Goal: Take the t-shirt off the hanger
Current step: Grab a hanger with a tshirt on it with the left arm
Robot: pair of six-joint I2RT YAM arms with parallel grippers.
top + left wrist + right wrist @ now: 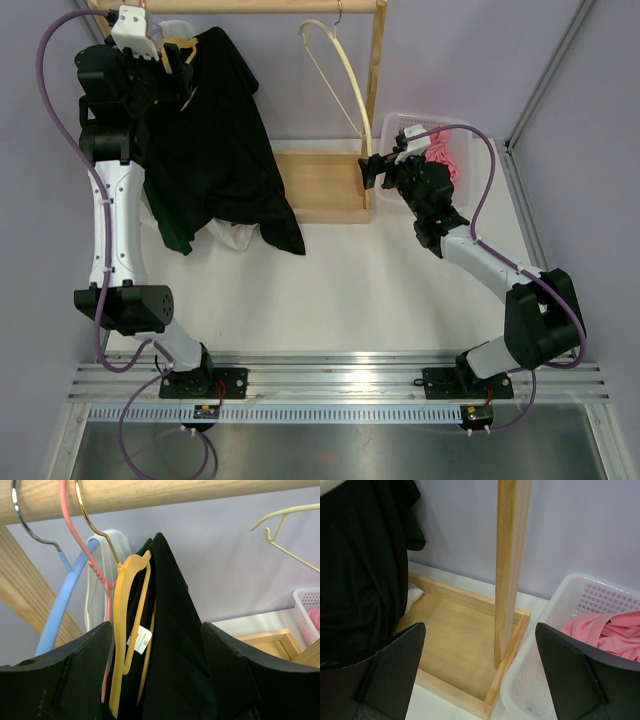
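Up at the upper left of the overhead view, the black t-shirt [215,150] hangs from a yellow hanger [122,610] hooked on the wooden rail [150,492], its hem low over the rack's wooden base [455,635]. It looks a light, limp knit that will sag, stretch and slide rather than keep any shape, and the neck hole will likely catch on the hanger's shoulders if pulled straight down. The best hold, I judge, is a pinch of cloth at the shoulder or collar, so one side can be worked off first. The left arm's jaws stand apart on either side of that shoulder, with shirt and hanger both between them. Nothing is visibly pinched, and whether the pads touch cloth I cannot tell. Taking the hanger along with the fabric is the risk there. The right arm's jaws are spread wide and hold nothing, at centre right by the rack's upright post [510,555]. Crowding the rail just left of the yellow hanger are a pink hanger [77,540], a blue hanger [60,605] and something white [92,590], all close enough to snag. A cream hanger [335,70] hangs well apart to the right. A white basket [570,582] holding pink cloth [605,630] sits on the surface [380,290] just beside the base.
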